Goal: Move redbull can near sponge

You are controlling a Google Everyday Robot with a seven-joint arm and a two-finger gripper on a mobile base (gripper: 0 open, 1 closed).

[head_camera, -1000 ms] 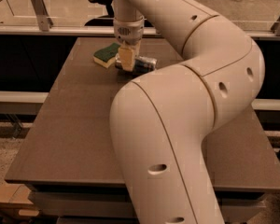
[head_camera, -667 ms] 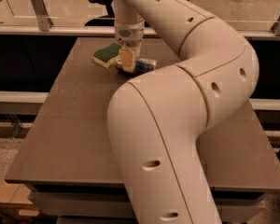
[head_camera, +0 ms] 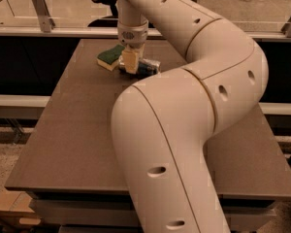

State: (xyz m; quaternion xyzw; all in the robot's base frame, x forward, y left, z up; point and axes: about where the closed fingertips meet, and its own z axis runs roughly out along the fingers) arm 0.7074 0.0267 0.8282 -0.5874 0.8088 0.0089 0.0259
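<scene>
Where the redbull can (head_camera: 148, 67) lies beside the sponge (head_camera: 110, 57), the gripper (head_camera: 130, 68) reaches it, clamped or not I cannot tell.

1 camera: high, close behind arm (head_camera: 184, 130), facing forward-down across table (head_camera: 63, 130); fingers (head_camera: 130, 61) at far end, top centre.

Tan jaws sit over the silver-and-dark-blue redbull can (head_camera: 149, 68), beside the green-over-yellow sponge (head_camera: 109, 58).
</scene>
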